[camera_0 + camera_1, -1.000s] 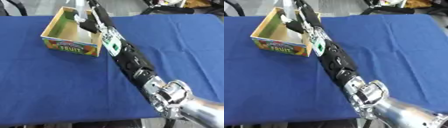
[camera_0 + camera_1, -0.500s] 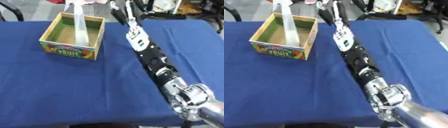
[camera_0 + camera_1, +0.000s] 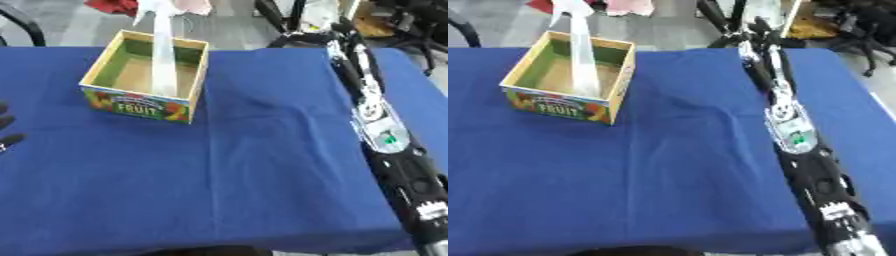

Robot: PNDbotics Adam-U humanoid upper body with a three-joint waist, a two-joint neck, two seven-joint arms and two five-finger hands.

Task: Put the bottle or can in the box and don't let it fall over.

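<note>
- One pale bottle (image 3: 164, 60) is standing upright inside our fruit box (image 3: 140, 107) on the blue bench (image 3: 262, 165).
- Our right hand (image 3: 337, 31) (fingers unreadable) is reaching far.
- Left hand (image 3: 5, 131) is resting open.

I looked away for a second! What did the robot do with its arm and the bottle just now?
The right hand let go of the bottle and swung away to the right, off to the table's far edge. The bottle stayed upright in the fruit box, which didn't move. The left hand shows at the left edge.
</note>
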